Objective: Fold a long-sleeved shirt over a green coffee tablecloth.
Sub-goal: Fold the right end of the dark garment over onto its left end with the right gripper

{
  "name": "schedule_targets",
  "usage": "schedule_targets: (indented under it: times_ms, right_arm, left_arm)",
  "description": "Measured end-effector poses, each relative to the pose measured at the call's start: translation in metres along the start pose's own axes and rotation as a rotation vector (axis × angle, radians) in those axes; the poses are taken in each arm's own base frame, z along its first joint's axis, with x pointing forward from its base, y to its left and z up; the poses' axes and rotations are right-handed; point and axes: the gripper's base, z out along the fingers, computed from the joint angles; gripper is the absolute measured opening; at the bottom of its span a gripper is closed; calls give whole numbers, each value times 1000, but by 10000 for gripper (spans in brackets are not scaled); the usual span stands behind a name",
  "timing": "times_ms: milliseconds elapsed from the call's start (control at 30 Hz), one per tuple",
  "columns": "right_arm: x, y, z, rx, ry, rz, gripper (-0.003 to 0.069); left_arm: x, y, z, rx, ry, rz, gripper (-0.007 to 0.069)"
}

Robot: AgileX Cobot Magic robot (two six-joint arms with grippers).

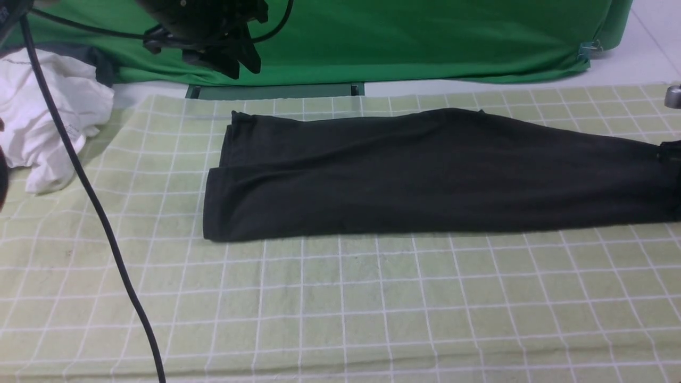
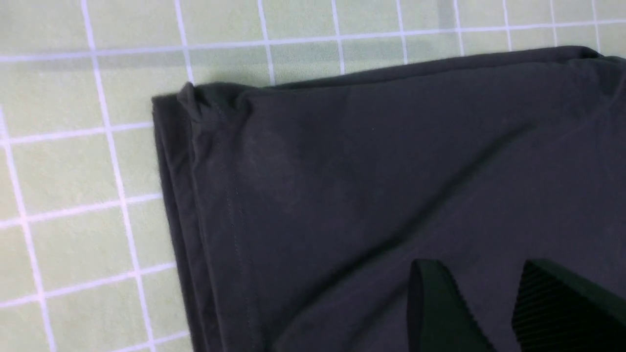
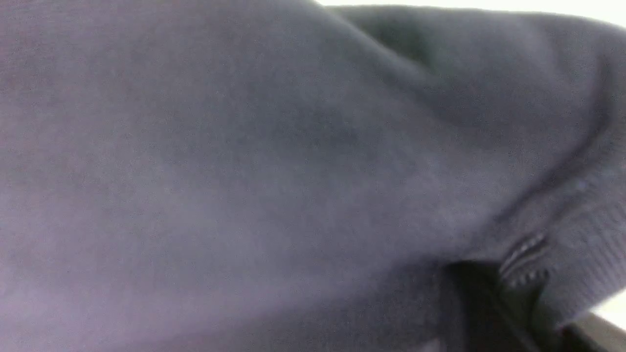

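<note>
The long-sleeved shirt point(image 1: 425, 175) lies as a long dark band across the green coffee tablecloth point(image 1: 340, 298), running from left of centre out past the right edge. High above its far left corner hangs my left gripper point(image 1: 234, 56). The left wrist view looks down on that corner of the shirt point(image 2: 342, 186), and the left gripper point(image 2: 477, 269) is open over it with nothing between its fingers point(image 2: 435, 308). My right gripper point(image 3: 513, 276) sits at the shirt's right end, where dark fabric point(image 3: 244, 171) fills the view. Its jaws are pinched on a ribbed edge of the shirt.
A crumpled white garment point(image 1: 48, 117) lies at the far left. A plain bright-green cloth point(image 1: 399, 37) hangs along the back. A black cable point(image 1: 96, 213) crosses the left front of the tablecloth. A small metal part point(image 1: 673, 96) shows at the right edge.
</note>
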Motion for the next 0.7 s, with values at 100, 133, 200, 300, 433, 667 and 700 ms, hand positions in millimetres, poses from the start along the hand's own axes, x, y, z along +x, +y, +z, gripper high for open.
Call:
schedule_targets:
  times_ms: [100,133,200,300,433,667,700]
  right_arm:
    - [-7,-9,-25,14,-45,17,18]
    - [-7,-9,-25,15,-44,18,18]
    - [-7,-12,-39,28,-70,19,17]
    - [-5,-12,-50,38,-83,18,16]
    - [-5,-12,-50,38,-81,24,15]
    - [-5,-12,-50,38,-80,30,15]
    - [-5,-12,-50,38,-79,30,15]
  left_arm:
    - [-1,-9,-29,-7,-59,24,192]
    - [-1,-10,-31,-6,-64,25,185]
    - [1,-18,-55,0,-109,28,155]
    - [19,-26,-68,16,-84,19,98]
    - [52,-31,-35,18,67,15,66]
    - [96,-13,63,-28,197,-21,63]
    - [99,-8,72,-37,204,-28,63]
